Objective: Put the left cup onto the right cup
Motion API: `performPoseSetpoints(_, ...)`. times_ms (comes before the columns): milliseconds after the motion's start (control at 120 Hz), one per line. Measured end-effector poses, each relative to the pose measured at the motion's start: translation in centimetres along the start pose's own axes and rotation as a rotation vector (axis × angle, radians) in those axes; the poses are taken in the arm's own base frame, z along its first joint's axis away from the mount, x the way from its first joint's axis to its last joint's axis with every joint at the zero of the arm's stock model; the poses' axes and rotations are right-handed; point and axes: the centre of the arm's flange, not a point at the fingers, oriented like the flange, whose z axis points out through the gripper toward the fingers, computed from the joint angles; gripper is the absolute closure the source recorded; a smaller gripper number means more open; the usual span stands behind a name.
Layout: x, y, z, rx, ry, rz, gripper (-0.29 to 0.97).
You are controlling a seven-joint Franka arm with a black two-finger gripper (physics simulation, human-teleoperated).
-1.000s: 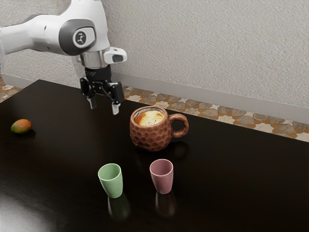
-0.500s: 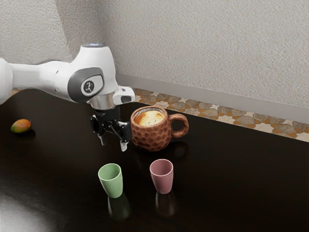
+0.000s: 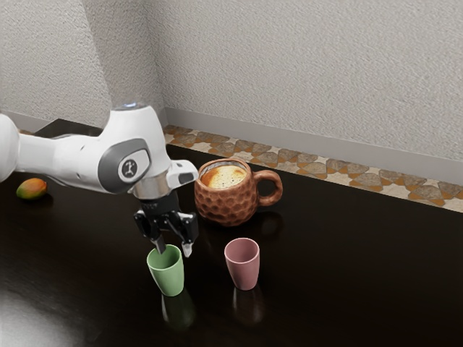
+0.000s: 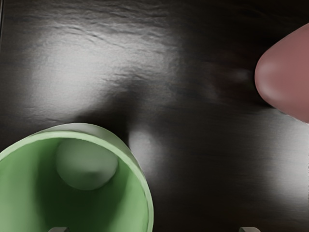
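The green cup (image 3: 167, 273) stands upright on the dark table (image 3: 362, 253), to the exterior view's left of the pink cup (image 3: 241, 264). My gripper (image 3: 173, 250) hangs right at the green cup's rim, open. One finger dips over the cup's mouth and the other sits just outside its wall on the pink cup's side. Nothing is gripped. In the wrist view the green cup (image 4: 72, 188) is directly under my hand with its hollow inside showing, and the pink cup (image 4: 286, 72) lies off to the side.
A large brown dimpled mug (image 3: 227, 192) full of coffee stands just behind the two cups, close to my arm. A small mango (image 3: 32, 189) lies far off at the exterior view's left. The tabletop in front of the cups is bare.
My arm has swung forward and down from beside the mug to the green cup's rim. The fingers stayed open. Neither cup has moved.
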Motion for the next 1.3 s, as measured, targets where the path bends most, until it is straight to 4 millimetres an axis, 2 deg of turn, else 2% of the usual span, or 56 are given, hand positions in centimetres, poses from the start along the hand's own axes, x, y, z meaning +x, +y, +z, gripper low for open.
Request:
performPoseSetpoints(192, -0.4, -0.1, 1.8, -0.008, -0.002, -0.024, 0.27)
performPoseSetpoints(717, 0.9, -0.9, 4.6, -0.03, -0.01, -0.071, 0.33)
performPoseSetpoints(825, 1.0, -1.0, 4.6, -0.031, -0.007, -0.078, 0.4)
performPoseSetpoints(1067, 1.1, -1.1, 4.6, -0.028, -0.003, -0.09, 0.66)
performPoseSetpoints(1300, 1.1, -0.9, 4.5, -0.007, 0.002, -0.093, 0.76)
